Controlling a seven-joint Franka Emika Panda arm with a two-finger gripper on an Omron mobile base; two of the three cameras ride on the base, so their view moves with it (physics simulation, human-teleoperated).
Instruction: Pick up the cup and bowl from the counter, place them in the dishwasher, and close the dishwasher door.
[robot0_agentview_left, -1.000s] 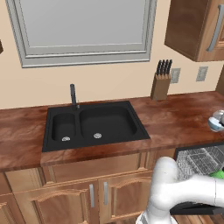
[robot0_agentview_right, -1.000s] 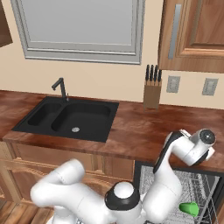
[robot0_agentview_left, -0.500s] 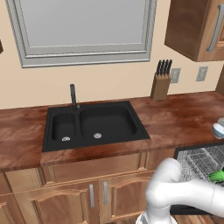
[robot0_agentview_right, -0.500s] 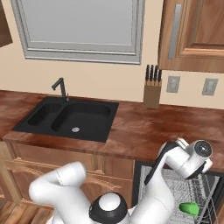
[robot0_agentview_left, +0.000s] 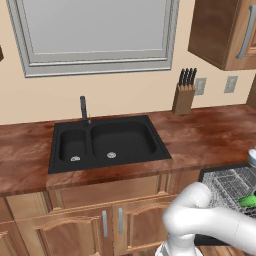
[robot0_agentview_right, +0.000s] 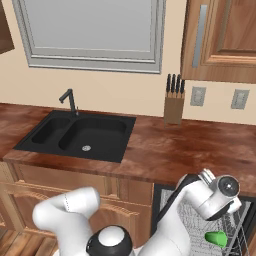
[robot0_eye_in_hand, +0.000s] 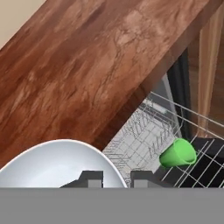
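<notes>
My gripper (robot0_eye_in_hand: 117, 178) is shut on the rim of the white bowl (robot0_eye_in_hand: 57, 164), one fingertip inside it and one outside. I hold the bowl (robot0_agentview_left: 252, 157) over the counter's (robot0_eye_in_hand: 87, 65) front edge, just above the open dishwasher (robot0_agentview_left: 206, 175). Its grey wire rack (robot0_agentview_right: 192, 225) stands pulled out. The green cup (robot0_eye_in_hand: 178, 153) lies on its side in the rack, to the right of my fingers; it also shows as the cup (robot0_agentview_left: 246, 201) and the cup (robot0_agentview_right: 216, 239) in the base views. The dishwasher door is down, mostly hidden under rack and arm.
A black double sink (robot0_agentview_left: 107, 142) with a dark faucet (robot0_agentview_left: 83, 107) is set into the counter on the left. A knife block (robot0_agentview_left: 183, 97) stands against the back wall. Wooden wall cabinets (robot0_agentview_right: 220, 40) hang above, and wooden doors (robot0_agentview_left: 85, 225) run below the counter.
My hand has come down with the bowl, from above the counter toward the open dishwasher's rack. The cup has stayed in the rack.
</notes>
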